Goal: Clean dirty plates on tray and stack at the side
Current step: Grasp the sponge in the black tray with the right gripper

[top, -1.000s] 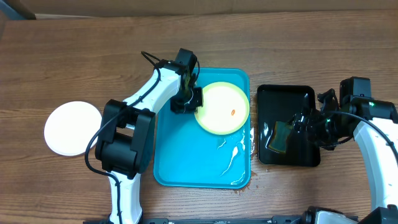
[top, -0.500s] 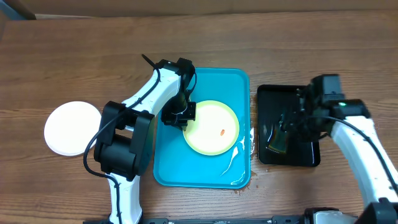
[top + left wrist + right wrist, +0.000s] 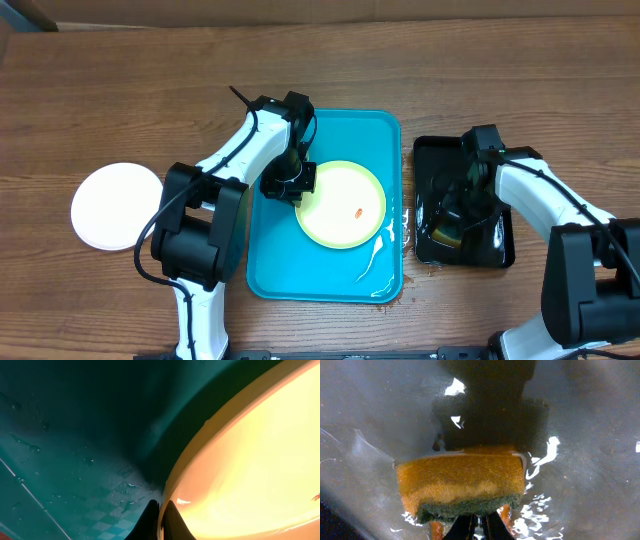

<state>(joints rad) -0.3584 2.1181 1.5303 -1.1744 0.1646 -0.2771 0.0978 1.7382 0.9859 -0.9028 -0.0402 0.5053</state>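
A pale yellow-green plate [image 3: 342,205] with a small red-orange smear lies in the turquoise tray [image 3: 280,270]. My left gripper [image 3: 301,188] is shut on the plate's left rim. In the left wrist view the two dark fingers [image 3: 150,522] pinch that rim, with the plate [image 3: 250,460] to their right and the wet tray floor [image 3: 75,435] to their left. A white plate [image 3: 117,205] rests on the table at the far left. My right gripper [image 3: 457,212] is down in the black tray [image 3: 490,150], shut on the near green edge of the orange sponge [image 3: 462,482].
The black tray's floor [image 3: 590,420] is wet and glossy. White streaks of foam or water [image 3: 375,255] lie in the turquoise tray's right front part. Bare wooden table [image 3: 450,60] runs along the back and between the trays.
The right gripper moved left over the black tray and closed from wide open onto the sponge. The left gripper drew the plate from the tray's back right to its middle, then held still.
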